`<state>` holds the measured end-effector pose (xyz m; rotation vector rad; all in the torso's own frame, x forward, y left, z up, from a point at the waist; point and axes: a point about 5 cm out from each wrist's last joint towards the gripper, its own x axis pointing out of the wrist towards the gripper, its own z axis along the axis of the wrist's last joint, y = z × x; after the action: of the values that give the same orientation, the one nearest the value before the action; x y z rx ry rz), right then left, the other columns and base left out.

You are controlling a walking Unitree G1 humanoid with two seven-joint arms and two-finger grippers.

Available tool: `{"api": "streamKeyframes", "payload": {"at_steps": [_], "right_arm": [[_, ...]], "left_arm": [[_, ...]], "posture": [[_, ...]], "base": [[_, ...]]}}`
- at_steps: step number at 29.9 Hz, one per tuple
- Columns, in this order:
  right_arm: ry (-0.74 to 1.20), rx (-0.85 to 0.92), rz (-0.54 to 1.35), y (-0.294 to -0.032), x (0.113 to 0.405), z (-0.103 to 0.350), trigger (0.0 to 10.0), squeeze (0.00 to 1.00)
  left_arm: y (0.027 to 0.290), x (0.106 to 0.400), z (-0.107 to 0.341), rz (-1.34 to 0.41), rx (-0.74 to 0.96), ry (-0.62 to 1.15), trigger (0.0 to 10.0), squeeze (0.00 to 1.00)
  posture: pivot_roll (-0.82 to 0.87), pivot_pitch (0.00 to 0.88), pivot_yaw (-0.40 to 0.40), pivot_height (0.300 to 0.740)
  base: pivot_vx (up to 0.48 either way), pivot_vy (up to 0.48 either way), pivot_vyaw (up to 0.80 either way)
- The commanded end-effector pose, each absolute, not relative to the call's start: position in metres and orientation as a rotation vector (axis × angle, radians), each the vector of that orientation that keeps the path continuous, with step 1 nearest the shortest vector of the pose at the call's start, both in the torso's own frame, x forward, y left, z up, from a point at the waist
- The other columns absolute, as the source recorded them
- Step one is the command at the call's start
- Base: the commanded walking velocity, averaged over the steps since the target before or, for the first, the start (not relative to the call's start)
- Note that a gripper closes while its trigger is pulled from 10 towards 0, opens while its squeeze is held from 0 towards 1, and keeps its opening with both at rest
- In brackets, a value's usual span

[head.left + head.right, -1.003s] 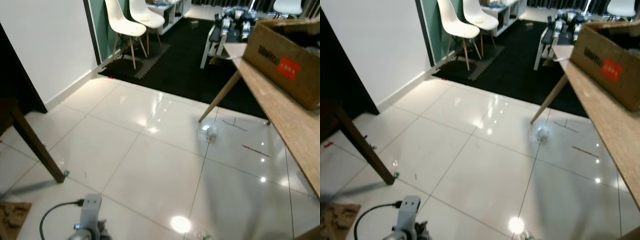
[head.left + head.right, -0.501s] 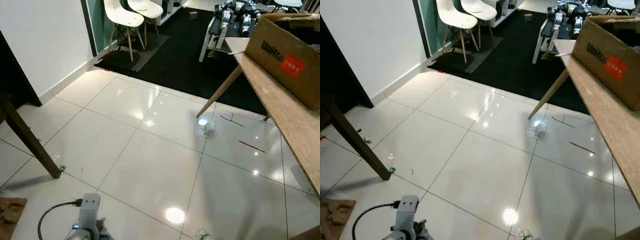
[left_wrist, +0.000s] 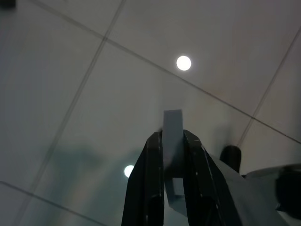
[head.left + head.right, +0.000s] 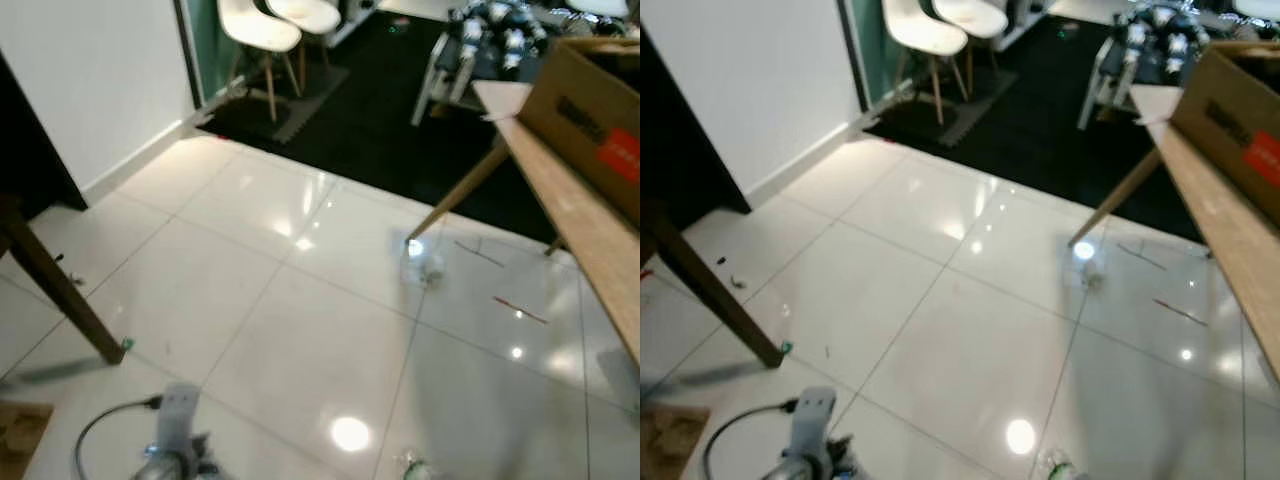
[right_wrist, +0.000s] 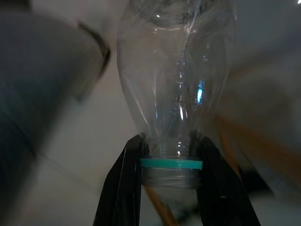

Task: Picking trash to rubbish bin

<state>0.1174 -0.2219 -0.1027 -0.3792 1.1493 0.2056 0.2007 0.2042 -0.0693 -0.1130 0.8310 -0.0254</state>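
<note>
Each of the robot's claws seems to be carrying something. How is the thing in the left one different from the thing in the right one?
The left gripper pinches a small flat pale strip, opaque and plain, poking just past its fingertips. The right gripper clamps a clear plastic bottle by its neck, at the teal ring; the bottle is see-through, rounded and far bulkier. Both are held firmly between two black fingers.

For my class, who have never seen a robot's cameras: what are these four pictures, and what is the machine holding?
This is a walking robot collecting trash. Two pictures come from its head, looking down at a white tiled floor with a piece of litter near a wooden table bearing a cardboard box. The other two come from its wrists. The right hand grips a clear plastic bottle by its neck. The left hand pinches a small pale flat piece; what it is, I cannot tell.
</note>
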Motion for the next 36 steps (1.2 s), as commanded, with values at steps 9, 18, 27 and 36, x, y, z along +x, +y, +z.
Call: {"api": "streamKeyframes", "payload": {"at_steps": [9,18,27,36], "right_arm": [[0.589,-0.194,0.213,-0.160,0.285,-0.015,10.0,0.00],[0.163,-0.111,0.155,-0.165,0.359,0.085,10.0,0.00],[-0.028,0.102,0.033,-0.200,0.381,0.141,10.0,0.00],[-0.190,0.173,0.022,-0.214,0.388,0.182,10.0,0.00]], "left_arm": [[0.204,0.285,-0.002,-0.070,-0.115,0.442,10.0,0.00],[0.220,0.346,0.101,-0.114,-0.081,-0.016,10.0,0.00],[0.213,0.362,0.177,-0.186,-0.172,-0.335,10.0,0.00],[0.195,0.363,0.211,-0.278,-0.189,-0.457,10.0,0.00]], "posture": [[0.14,0.096,-0.019,0.740],[0.13,0.105,-0.028,0.740],[0.12,0.104,-0.033,0.740],[0.12,0.104,-0.033,0.740]], "base": [[0.366,0.000,0.00],[0.369,0.000,-0.05],[0.378,0.000,-0.80],[0.390,0.000,-0.80]]}}
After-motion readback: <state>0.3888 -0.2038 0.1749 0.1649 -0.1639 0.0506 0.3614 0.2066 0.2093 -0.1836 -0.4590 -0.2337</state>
